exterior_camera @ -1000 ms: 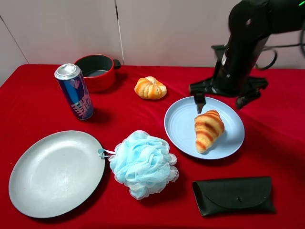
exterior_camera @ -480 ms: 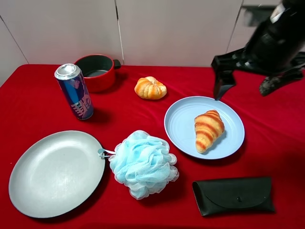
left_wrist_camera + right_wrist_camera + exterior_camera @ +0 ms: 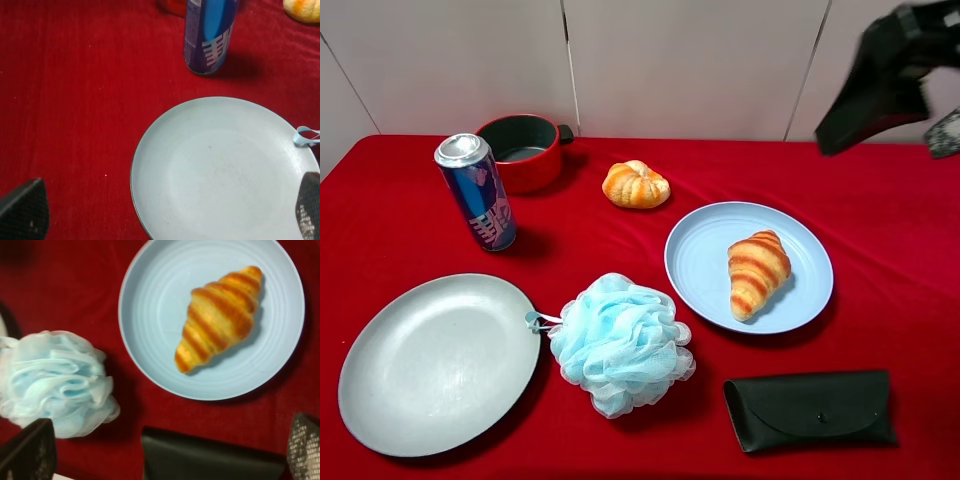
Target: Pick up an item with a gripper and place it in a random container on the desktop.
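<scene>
The golden-brown striped croissant (image 3: 757, 272) lies loose on the round light blue plate (image 3: 705, 255), on the red cloth desktop (image 3: 880, 220). In the right wrist view the croissant (image 3: 218, 316) lies on the plate (image 3: 150, 305) with nothing touching it. My right gripper (image 3: 885, 120) is blurred at the far right, high above the table and clear of the plate; it is open and empty, with fingertips (image 3: 25, 452) at the view's corners. My left gripper (image 3: 165, 210) is open and empty clear of the grey plate, out of the exterior view.
A large grey plate (image 3: 435, 360) lies front left, a blue can (image 3: 477, 192) and red pot (image 3: 522, 150) behind it. An orange pumpkin-shaped bun (image 3: 635, 185) is at mid back. A blue bath pouf (image 3: 620, 340) and a black case (image 3: 810, 408) lie in front.
My right arm has risen and pulled back to the upper right, away from the blue plate. The croissant stays on the plate. Nothing else moved.
</scene>
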{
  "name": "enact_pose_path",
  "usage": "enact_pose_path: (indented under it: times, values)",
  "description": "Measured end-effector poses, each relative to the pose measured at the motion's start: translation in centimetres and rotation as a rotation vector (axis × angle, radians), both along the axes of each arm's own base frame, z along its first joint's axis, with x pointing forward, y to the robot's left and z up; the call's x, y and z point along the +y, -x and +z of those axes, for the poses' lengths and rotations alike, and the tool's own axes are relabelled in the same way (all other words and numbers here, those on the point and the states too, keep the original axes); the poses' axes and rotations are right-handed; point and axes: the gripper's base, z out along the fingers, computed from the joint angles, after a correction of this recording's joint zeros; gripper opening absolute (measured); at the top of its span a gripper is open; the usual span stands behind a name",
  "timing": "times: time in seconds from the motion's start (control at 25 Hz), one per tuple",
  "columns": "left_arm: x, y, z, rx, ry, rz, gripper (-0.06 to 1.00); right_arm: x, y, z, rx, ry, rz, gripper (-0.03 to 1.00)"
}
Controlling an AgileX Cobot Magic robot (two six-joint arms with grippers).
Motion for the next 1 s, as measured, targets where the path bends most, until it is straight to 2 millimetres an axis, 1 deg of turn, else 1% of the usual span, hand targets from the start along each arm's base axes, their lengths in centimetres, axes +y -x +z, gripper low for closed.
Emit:
enact_pose_path:
  times: [0.08, 0.2, 0.36, 0.56, 0.72, 0.84, 1.0]
  values:
    - [0.0, 0.0, 0.0, 0.000, 0.000, 0.000, 1.00, -0.7, 1.5, 0.4, -0.028, -0.026, 0.006, 0.69]
    - [0.0, 0.0, 0.0, 0.000, 0.000, 0.000, 1.00, -1.9, 3.8, 0.1, -0.056, -0.044, 0.008, 0.69]
    - [0.0, 0.0, 0.0, 0.000, 0.000, 0.000, 1.00, -3.5, 6.6, -1.2, -0.079, -0.062, -0.004, 0.69]
    - [0.0, 0.0, 0.0, 0.000, 0.000, 0.000, 1.00, -6.4, 8.8, -2.8, -0.122, -0.069, -0.167, 0.69]
    - [0.0, 0.0, 0.0, 0.000, 0.000, 0.000, 1.00, -8.1, 10.6, -3.4, -0.209, -0.036, -0.270, 0.69]
    - [0.0, 0.0, 0.0, 0.000, 0.000, 0.000, 1.00, -8.7, 11.9, -4.0, -0.263, -0.012, -0.332, 0.69]
    - [0.0, 0.0, 0.0, 0.000, 0.000, 0.000, 1.00, -9.0, 13.2, -5.4, -0.289, -0.011, -0.425, 0.69]
